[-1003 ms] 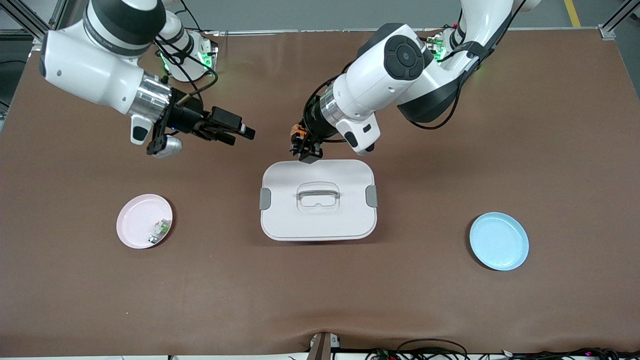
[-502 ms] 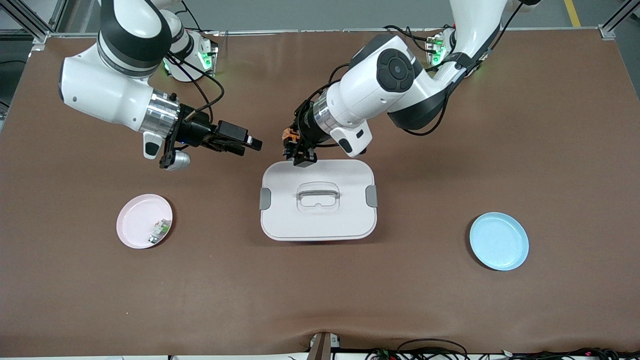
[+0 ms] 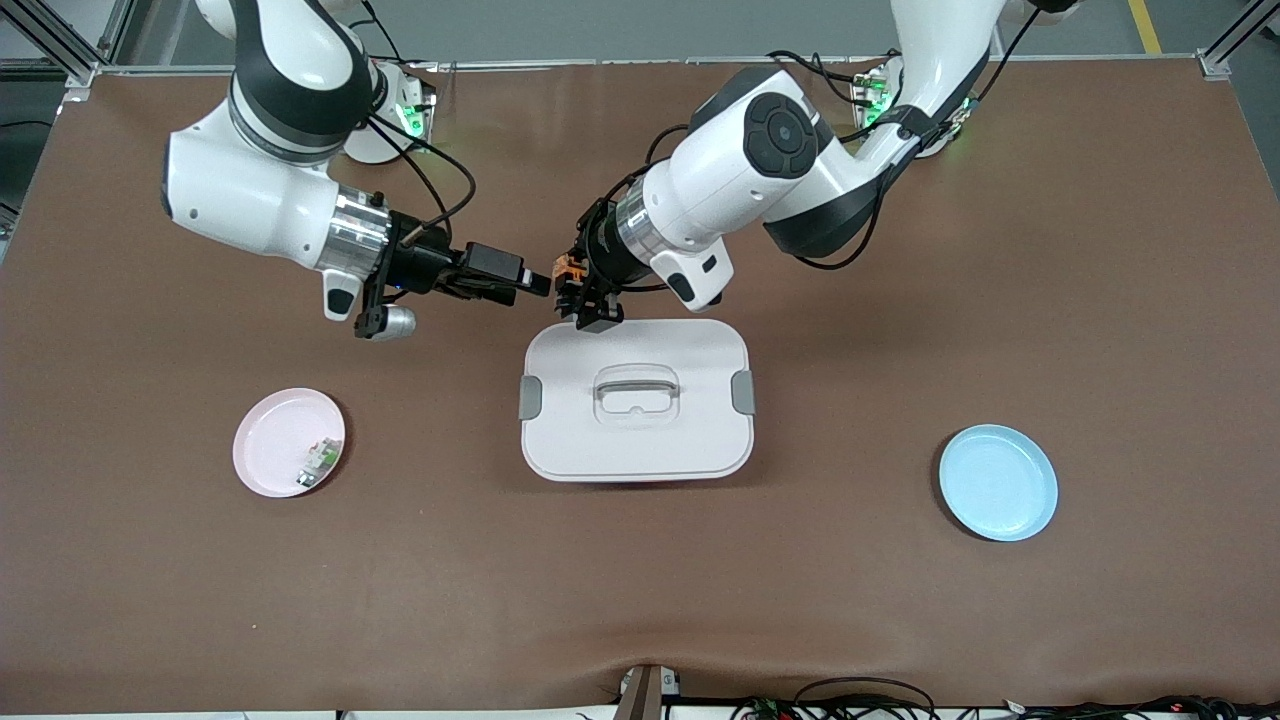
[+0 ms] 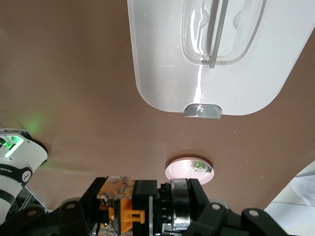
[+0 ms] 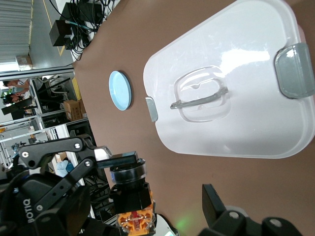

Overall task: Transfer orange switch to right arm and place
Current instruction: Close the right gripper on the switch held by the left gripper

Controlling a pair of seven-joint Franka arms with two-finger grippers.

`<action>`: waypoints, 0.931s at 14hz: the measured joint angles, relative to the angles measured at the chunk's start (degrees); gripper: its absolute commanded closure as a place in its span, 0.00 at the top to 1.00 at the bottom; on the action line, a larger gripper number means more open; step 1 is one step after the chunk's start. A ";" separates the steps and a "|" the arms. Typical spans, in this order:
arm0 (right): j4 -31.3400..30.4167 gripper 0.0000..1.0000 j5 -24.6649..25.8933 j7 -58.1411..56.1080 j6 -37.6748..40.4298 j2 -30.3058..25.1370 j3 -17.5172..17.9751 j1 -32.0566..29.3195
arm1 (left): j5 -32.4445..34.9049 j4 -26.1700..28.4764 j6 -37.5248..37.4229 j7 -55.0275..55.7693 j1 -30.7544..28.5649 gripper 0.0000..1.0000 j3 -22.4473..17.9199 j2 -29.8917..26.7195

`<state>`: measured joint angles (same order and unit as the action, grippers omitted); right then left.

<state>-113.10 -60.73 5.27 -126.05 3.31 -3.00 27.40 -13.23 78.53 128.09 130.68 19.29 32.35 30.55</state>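
The orange switch, a small black part with orange body and silver ring, is held in my left gripper, which is shut on it over the table beside the white box's edge. In the left wrist view the switch sits between the fingers of my left gripper. My right gripper is open, its tips right at the switch. In the right wrist view the switch hangs just ahead of my right gripper, with one finger beside it and clear of it.
A white lidded box with a clear handle stands mid-table. A pink plate holding a small white-and-green part lies toward the right arm's end. An empty blue plate lies toward the left arm's end.
My right gripper has moved across toward the left gripper until its tips reach the switch. My left gripper has shifted a little toward it, still holding the switch.
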 measured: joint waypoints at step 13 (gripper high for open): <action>0.44 1.00 -0.63 0.01 -0.12 1.98 0.02 2.41 | 0.00 -0.21 0.65 0.00 0.70 0.00 0.03 0.83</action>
<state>-112.66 -61.36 5.29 -126.16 5.29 -2.98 29.80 -13.24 78.32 128.74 130.68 19.99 32.38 31.38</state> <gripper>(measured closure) 0.000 0.273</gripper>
